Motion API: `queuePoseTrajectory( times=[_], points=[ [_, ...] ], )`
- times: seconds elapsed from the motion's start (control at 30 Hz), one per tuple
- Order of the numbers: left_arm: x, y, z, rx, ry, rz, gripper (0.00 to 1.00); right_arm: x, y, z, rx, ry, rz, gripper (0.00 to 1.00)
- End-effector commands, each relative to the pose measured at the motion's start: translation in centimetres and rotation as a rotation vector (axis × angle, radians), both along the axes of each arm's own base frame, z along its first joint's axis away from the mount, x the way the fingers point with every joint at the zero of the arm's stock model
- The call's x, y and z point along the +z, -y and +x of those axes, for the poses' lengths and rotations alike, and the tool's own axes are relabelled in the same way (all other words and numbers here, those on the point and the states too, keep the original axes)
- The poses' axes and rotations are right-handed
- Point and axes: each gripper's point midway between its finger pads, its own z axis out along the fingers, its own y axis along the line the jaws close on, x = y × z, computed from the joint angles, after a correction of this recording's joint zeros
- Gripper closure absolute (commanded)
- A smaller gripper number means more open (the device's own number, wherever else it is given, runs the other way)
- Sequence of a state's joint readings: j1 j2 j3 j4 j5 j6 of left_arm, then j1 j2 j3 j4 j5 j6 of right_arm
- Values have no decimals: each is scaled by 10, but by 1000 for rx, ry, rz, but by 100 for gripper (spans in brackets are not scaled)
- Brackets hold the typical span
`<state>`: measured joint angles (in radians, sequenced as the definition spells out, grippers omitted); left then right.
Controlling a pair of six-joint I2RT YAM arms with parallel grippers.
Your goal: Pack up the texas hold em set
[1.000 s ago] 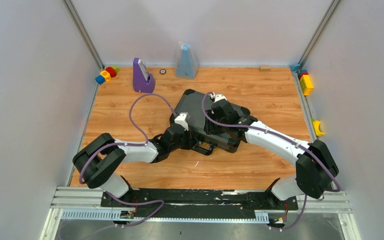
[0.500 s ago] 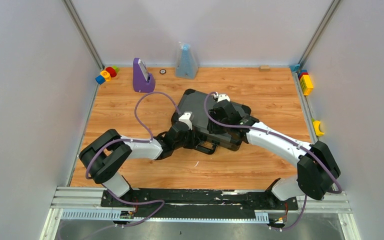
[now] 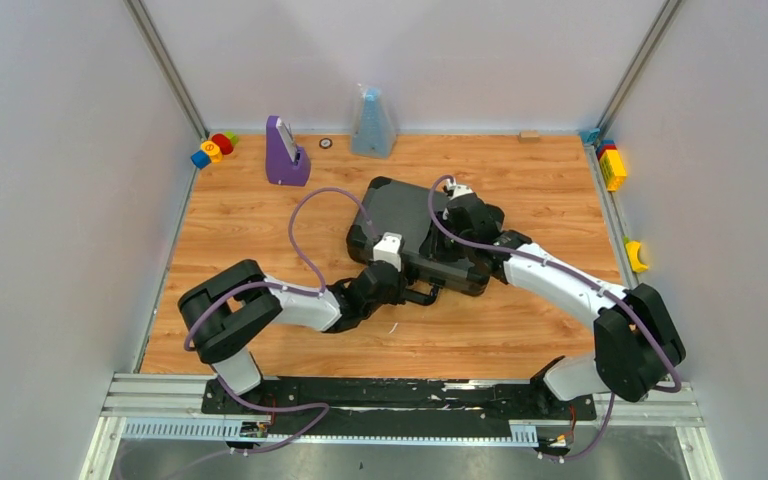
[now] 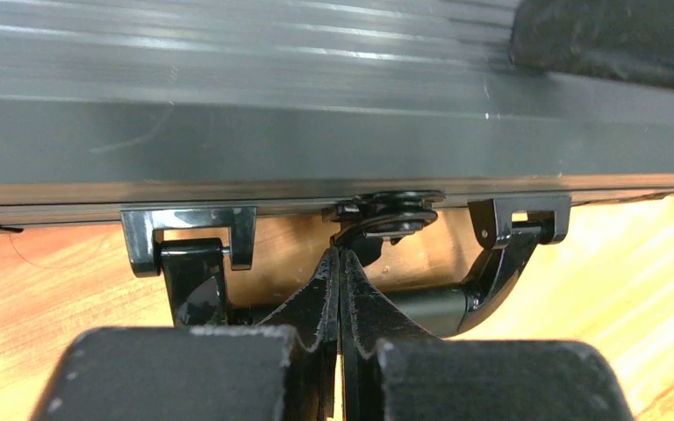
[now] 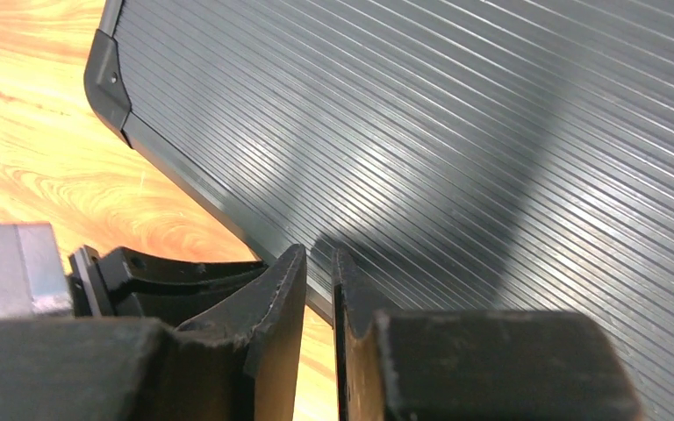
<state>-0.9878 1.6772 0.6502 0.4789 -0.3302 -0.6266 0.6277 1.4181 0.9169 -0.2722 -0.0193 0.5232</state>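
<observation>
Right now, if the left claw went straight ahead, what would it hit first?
Probably the round black catch on the briefcase front edge, just ahead of the left gripper; depth is unclear.

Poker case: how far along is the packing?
Done: the dark grey ribbed hard case lies closed on the wooden table. In hand: the shut left gripper is at its centre latch by the black handle, the right gripper over the lid. Left: fastening; latch state unclear.
</observation>
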Motion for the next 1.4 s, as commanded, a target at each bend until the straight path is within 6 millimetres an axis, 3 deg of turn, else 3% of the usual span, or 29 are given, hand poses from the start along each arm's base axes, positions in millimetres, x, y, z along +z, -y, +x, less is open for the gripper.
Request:
queuePoseTrajectory(
  times=[0.0, 0.23, 0.43, 0.57, 0.87, 1.0, 1.13, 1.27, 1.37],
  points=[
    [-29, -8, 10, 42, 59, 143, 100, -66, 24, -55, 37, -279, -111, 81],
    [-27, -8, 4, 25, 207, 126, 100, -61, 17, -57, 54, -296, -55, 83],
    [-16, 10, 4, -61, 310, 34, 100, -61, 14, -61, 63, -326, -2, 84],
    [-22, 31, 0, -197, 326, 94, 100, -60, 16, -63, 57, -339, 21, 84],
    [-51, 11, 8, -198, 190, 319, 100, -49, 21, -63, 37, -317, 49, 85],
    [-43, 4, 10, -208, 227, 363, 100, -46, 24, -62, 27, -311, 54, 85],
    [-27, 22, 3, -407, 364, 380, 100, -43, 28, -60, 14, -305, 64, 86],
    [-22, 26, 1, -485, 382, 427, 100, -37, 33, -58, -6, -292, 70, 87],
    [-7, 24, -2, -482, 393, 397, 100, -30, 36, -56, -16, -275, 81, 89]
  ],
)
